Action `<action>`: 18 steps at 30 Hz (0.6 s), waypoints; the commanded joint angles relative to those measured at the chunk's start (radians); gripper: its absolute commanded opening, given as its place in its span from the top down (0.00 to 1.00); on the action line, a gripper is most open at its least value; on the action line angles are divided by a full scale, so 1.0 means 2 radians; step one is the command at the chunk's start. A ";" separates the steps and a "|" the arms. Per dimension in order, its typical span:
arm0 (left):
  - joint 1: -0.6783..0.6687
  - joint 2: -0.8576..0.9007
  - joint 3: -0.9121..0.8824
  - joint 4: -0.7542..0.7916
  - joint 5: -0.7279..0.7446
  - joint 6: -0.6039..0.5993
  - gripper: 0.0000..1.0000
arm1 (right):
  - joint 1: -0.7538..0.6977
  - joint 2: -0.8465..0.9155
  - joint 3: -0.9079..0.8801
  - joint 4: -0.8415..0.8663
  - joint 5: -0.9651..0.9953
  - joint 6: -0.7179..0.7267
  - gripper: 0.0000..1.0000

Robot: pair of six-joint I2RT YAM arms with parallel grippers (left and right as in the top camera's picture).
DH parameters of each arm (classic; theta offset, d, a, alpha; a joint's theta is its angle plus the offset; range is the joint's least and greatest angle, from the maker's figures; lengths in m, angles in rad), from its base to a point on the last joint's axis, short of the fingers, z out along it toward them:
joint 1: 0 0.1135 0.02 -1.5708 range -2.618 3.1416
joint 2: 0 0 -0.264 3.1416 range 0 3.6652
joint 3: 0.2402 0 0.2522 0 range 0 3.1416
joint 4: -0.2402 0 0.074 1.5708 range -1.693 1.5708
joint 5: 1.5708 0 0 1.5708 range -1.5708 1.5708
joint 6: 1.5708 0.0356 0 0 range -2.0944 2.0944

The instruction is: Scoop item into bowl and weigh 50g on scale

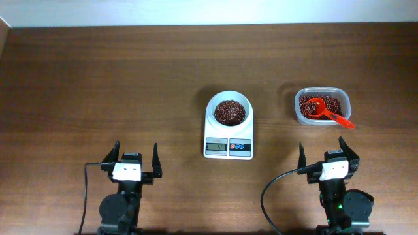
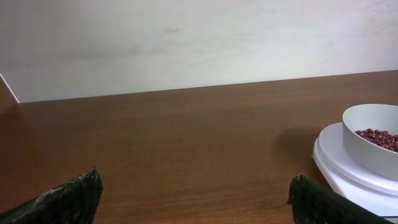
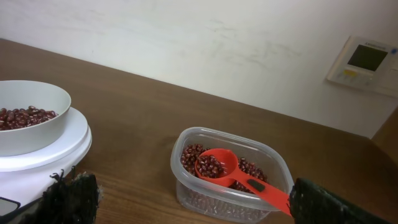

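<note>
The right gripper [image 1: 321, 151] stands wide open and empty; at its 12 o'clock lies the red scoop [image 1: 319, 106], loaded with beans, inside the clear plastic container [image 1: 345, 98]; its handle runs toward 4 o'clock and overhangs the rim, so the right arm looks the nearer one for any further scooping. The left gripper [image 1: 136, 150] is also open and empty; at its 2 o'clock the white bowl [image 1: 210, 108] of red beans [image 1: 230, 111] sits on the digital scale [image 1: 228, 148], display unreadable.
</note>
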 commanded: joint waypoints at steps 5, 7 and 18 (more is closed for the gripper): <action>0.003 -0.003 -0.001 -0.004 0.006 0.005 0.01 | 0.003 -0.003 -0.002 -0.004 0.003 0.005 0.01; 0.003 -0.003 -0.001 -0.004 0.006 0.005 0.01 | 0.003 -0.003 -0.002 -0.004 0.003 0.005 0.01; 0.003 -0.003 -0.001 -0.004 0.006 0.005 0.01 | 0.003 -0.003 -0.002 -0.004 0.003 0.005 0.01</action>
